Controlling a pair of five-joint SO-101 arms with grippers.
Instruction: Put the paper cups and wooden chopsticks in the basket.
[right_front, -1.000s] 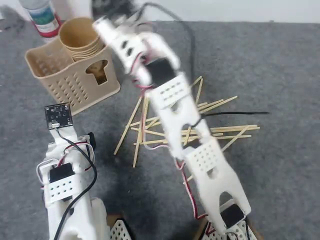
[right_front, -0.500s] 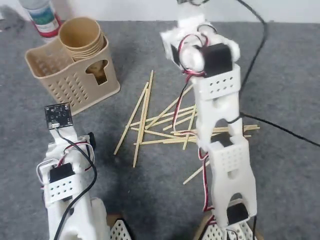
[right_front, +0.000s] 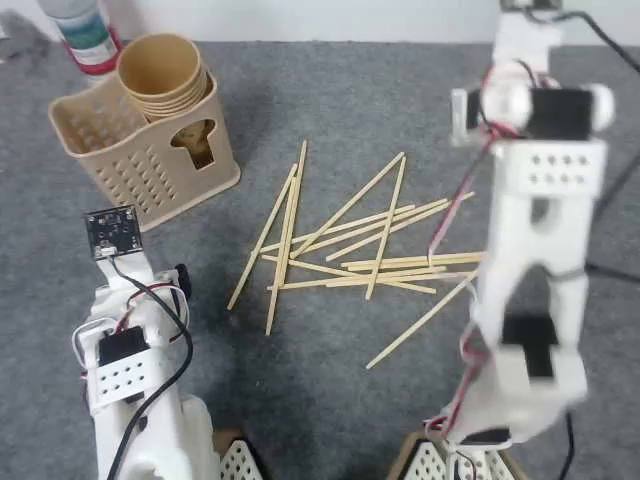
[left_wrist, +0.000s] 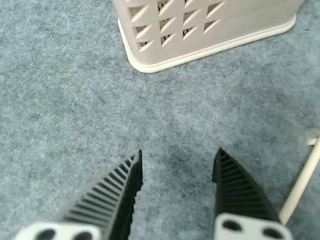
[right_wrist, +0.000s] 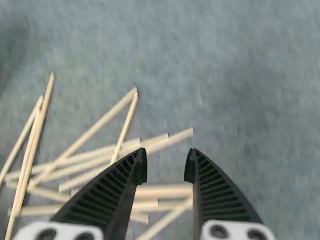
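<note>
Grey, carpet-like tabletop (right_front: 330, 90) under everything. The right arm (right_front: 530, 250) stands on the right side, its gripper (right_wrist: 166, 160) parted just a little, empty, over the chopsticks (right_front: 350, 240) that lie scattered mid-tabletop outside the basket (right_front: 150, 170). The left gripper (left_wrist: 179, 160) is spread wider, also empty, near a basket corner. The paper cups (right_front: 160, 65) sit stacked inside the basket. The bottle (right_front: 85, 35) behind it has a label, but the print's too small to read.

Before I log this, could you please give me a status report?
Left jaws open, empty, by basket. Right jaws open, empty, over chopsticks. Cups in basket; chopsticks loose on mat. Nothing blocking.
</note>
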